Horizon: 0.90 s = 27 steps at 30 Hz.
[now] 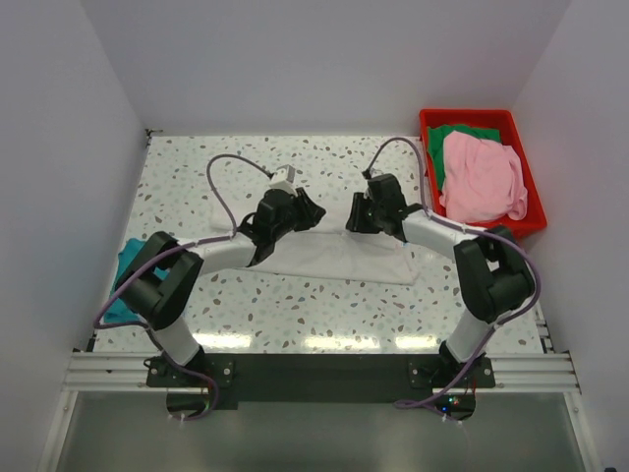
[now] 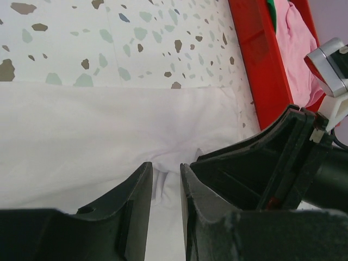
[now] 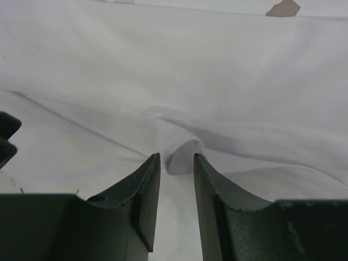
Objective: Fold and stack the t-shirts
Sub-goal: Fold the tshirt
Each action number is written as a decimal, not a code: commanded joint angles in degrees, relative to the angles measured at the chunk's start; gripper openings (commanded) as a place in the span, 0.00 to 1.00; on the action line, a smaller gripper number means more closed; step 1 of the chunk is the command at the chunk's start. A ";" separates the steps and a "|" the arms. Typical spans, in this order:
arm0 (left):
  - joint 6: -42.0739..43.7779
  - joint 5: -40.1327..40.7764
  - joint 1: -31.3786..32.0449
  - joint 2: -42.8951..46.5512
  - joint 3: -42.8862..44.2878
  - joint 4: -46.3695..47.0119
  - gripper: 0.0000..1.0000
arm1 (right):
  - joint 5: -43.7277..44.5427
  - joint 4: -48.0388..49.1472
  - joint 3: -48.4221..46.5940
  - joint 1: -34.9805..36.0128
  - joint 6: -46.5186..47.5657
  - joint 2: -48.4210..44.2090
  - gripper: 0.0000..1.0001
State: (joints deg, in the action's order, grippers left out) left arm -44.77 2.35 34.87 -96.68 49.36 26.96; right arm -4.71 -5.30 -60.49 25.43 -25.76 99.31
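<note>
An off-white t-shirt (image 1: 339,258) lies spread across the middle of the speckled table. My left gripper (image 1: 311,210) sits over its far edge, and in the left wrist view this gripper (image 2: 166,166) is part open above a puckered fold of the white cloth (image 2: 81,125). My right gripper (image 1: 354,218) is close beside it, facing it. In the right wrist view its jaws (image 3: 176,156) pinch a rolled fold of the same shirt (image 3: 217,65), with creases running out from the grip. A teal t-shirt (image 1: 128,265) lies at the left edge. Pink (image 1: 482,177) and green (image 1: 458,134) t-shirts sit in the bin.
A red plastic bin (image 1: 467,114) stands at the back right, its wall (image 2: 255,60) close to the shirt's edge. White walls enclose the table on three sides. Both arms' cables arch over the back of the table.
</note>
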 commanded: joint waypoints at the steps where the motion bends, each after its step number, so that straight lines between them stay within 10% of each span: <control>1: 1.70 -4.63 -0.33 -3.15 4.59 -0.50 0.31 | -1.44 3.80 2.91 1.37 -1.40 -2.89 0.35; 27: 10.94 -13.51 0.55 -25.04 28.14 -9.73 0.33 | 17.79 -4.26 4.25 4.81 -0.96 -15.29 0.38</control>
State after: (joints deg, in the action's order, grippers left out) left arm -36.21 -11.51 35.27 -120.51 73.32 18.17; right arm 5.65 -6.44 -52.60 30.85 -27.83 85.76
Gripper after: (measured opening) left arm 0.328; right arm 0.374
